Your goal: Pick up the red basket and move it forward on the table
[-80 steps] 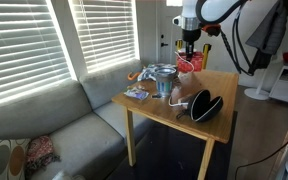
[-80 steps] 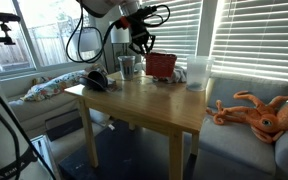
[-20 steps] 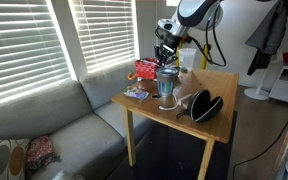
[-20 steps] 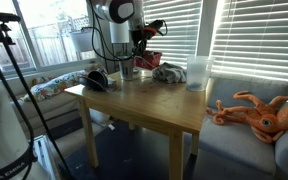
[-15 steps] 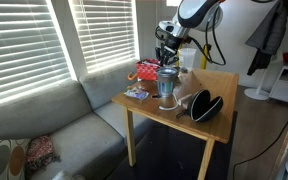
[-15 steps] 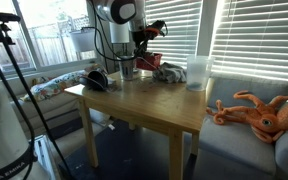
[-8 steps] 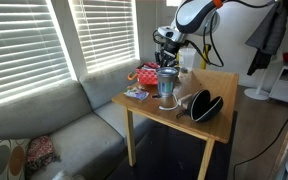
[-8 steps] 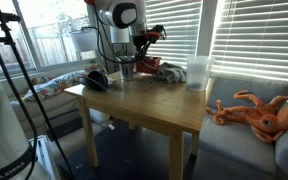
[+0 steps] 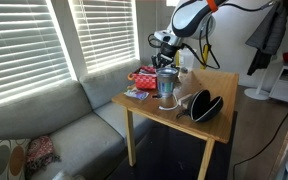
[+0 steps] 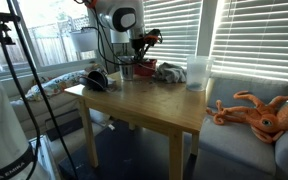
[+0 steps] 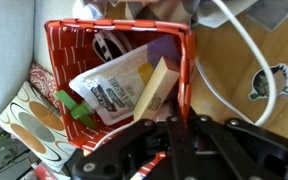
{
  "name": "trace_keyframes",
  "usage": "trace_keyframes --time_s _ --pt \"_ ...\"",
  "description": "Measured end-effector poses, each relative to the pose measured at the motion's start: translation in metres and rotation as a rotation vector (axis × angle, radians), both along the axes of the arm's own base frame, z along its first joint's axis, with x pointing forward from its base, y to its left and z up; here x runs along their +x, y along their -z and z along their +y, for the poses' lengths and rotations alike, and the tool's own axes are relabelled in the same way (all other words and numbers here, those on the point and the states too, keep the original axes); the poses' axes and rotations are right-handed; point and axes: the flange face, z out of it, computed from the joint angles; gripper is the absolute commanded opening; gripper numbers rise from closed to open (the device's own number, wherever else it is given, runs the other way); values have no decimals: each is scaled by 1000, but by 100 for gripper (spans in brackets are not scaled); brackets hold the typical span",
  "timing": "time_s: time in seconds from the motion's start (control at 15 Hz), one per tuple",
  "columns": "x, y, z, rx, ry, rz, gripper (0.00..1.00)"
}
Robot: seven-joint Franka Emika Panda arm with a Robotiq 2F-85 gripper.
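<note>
Sitting near table [image 9: 220, 84] edge: red basket [image 9: 144, 76], claw [image 11: 170, 128] above.

red basket [image 9: 144, 75] [image 10: 145, 68] [image 11: 62, 62]: small woven box, open top, upright, holding packets. Sits over the far blind-side corner of the counter [image 9: 220, 86] [image 10: 156, 102] [image 11: 234, 95]; can't tell if it touches. Counter: light wood, square, straight legs.

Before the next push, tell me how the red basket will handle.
Its woven-looking walls suggest the red basket flexes slightly under a pinch. It holds only a few loose packets, so it is likely light, and they may slide if it tilts. It is at the table edge, so a hard push could tip it off.
</note>
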Motion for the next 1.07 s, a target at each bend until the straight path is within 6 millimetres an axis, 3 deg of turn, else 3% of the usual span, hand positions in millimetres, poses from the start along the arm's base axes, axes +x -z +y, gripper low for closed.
trace_keyframes --time_s 0.53,1.07 --pt "-4 3 24 7 -29 47 3" --pt "-8 4 28 19 15 87 3"
